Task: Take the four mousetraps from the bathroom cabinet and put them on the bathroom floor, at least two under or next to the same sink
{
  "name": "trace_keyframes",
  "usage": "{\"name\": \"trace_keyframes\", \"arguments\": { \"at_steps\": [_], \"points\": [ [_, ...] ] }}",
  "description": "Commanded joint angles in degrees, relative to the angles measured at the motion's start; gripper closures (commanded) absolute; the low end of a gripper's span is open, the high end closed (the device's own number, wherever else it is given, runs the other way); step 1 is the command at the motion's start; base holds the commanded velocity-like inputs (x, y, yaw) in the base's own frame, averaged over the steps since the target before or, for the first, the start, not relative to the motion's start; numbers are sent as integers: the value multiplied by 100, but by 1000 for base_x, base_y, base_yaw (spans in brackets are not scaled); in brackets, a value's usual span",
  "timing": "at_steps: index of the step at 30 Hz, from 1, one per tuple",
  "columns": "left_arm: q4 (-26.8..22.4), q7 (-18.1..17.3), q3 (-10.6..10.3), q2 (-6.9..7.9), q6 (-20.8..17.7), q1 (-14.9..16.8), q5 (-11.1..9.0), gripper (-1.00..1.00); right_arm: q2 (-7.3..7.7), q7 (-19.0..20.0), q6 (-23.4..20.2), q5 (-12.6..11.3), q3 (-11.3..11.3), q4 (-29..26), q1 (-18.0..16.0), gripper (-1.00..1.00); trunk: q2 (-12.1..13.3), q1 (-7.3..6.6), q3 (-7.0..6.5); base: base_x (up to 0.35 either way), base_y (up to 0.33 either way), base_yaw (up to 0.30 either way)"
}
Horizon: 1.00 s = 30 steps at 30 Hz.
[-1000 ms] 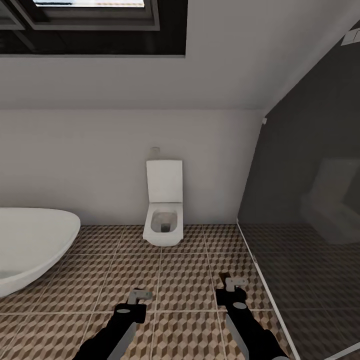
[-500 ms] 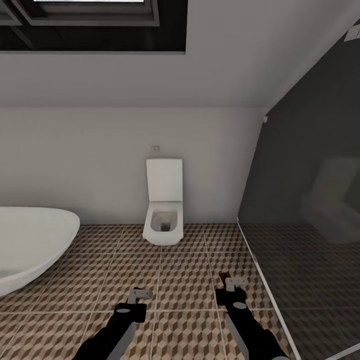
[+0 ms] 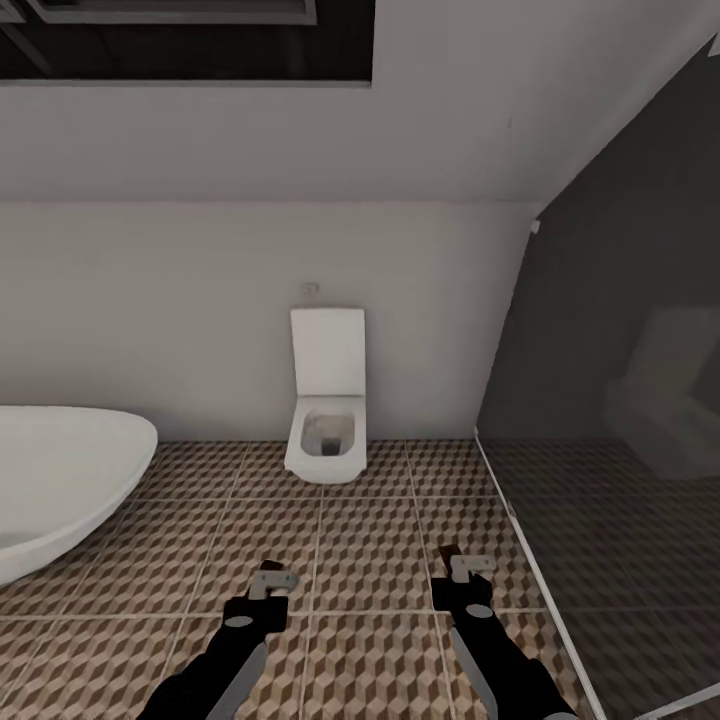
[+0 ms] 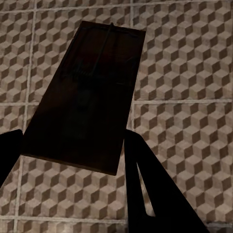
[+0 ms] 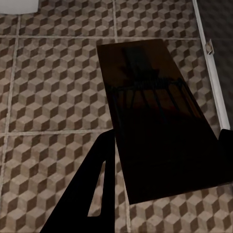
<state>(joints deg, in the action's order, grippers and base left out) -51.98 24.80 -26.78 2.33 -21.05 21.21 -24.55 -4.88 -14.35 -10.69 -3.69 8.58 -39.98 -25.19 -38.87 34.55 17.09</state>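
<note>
— What's hard to read from where you sit?

— My head camera cuts the bathtub [image 3: 60, 480] off at the picture's edge, and the dark window [image 3: 190, 40] up top is cropped too. The glass shower wall [image 3: 620, 400] gives back a faint mirror image of the toilet [image 3: 326, 400], nothing sharper. Both arms run out of the picture below.

— And the traps?

— I count two mousetraps. One [image 4: 87, 97] sits between the fingers [image 4: 150, 194] of my left gripper [image 3: 270, 582], clamped on the board's near end; it's in deep shadow, so I make out wire parts but no colour. The other mousetrap [image 5: 160, 126] is pinched the same way by my right gripper [image 3: 462, 568], one finger [image 5: 92, 189] plain, the second barely peeking in at the frame's edge.

— Where are they relative to the ground?

— Both held above the bathroom floor [image 3: 370, 560], the cube-patterned tiles, not touching it. The right one hangs near the pale base strip [image 5: 211, 73] of the shower glass. One toilet, one tub.
</note>
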Motion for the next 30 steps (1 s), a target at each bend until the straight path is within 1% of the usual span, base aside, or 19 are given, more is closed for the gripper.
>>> {"name": "trace_keyframes", "arguments": {
  "at_steps": [1, 5, 7, 8, 9, 10, 12, 13, 14, 16, 19, 21, 27, 28, 30],
  "points": [
    [-12, 61, -34, 13, 43, 6, -29, 100, 4, -57, -30, -44, 30, -10, -4, 100, -50, 24, 36, 0, 0, 0],
    [-13, 60, -37, 27, 146, 6, 13, 100, 4, -51, -30, -44, 30, -10, -4, 100, -210, 112, 144, 0, 0, 0],
    [-4, 60, -49, 61, 275, 6, 43, 100, 4, -50, -30, -44, 30, -8, -4, 100, -290, 156, 198, 0, 0, 0],
    [5, 60, -58, 82, 445, 6, 48, 100, 4, -50, -30, -44, 30, -9, -4, 100, -330, 178, 225, 0, 0, 0],
    [14, 57, -63, 108, 696, 6, 56, 100, 4, -50, -30, -44, 30, -8, -4, 100, -370, 200, 252, 0, 0, 0],
    [28, 55, -67, 136, 1004, 6, 79, 100, 4, -50, -30, -44, 30, -7, -4, 100, -410, 222, 279, 0, 0, 0],
    [93, 47, -74, 184, 1618, 6, 195, 100, 4, -50, -30, -44, 30, -3, -4, 100, -491, 266, 333, 0, 0, 0],
    [119, 46, -76, 192, 1744, 5, 237, 100, 4, -50, -30, -44, 30, -3, -4, 100, -531, 287, 360, 0, 0, 0],
    [181, 45, -78, 204, 1939, 4, 333, 100, 4, -50, -28, -44, 30, -2, -4, 100, -571, 309, 387, 0, 0, 0],
    [318, 43, -80, 211, 2158, 5, 543, 100, 4, -50, -26, -44, 30, -2, -4, 100, -651, 353, 440, 0, 0, 0],
    [441, 42, -81, 208, 2273, 6, 749, 100, 4, -50, -23, -44, 30, -1, -4, 100, -771, 419, 521, 0, 0, 0],
    [489, 42, -81, 203, 2303, 6, 814, 100, 4, -50, -22, -44, 30, -1, -4, 100, -852, 463, 575, 0, 0, 0],
    [632, 34, -83, 197, 2360, 4, 878, 100, 4, -50, -21, -44, 31, -1, -4, 100, -1092, 595, 734, 0, 0, 0],
    [639, 34, -128, 188, 2417, 5, 883, 100, 4, -50, -21, -44, 30, -1, -4, 100, -1132, 617, 756, 0, 0, 0],
    [648, 40, -331, 168, 2550, 5, 887, 100, 2, -50, -17, -44, 30, -6, -4, 100, -1132, 617, 760, 0, 0, 0]
  ]
}}
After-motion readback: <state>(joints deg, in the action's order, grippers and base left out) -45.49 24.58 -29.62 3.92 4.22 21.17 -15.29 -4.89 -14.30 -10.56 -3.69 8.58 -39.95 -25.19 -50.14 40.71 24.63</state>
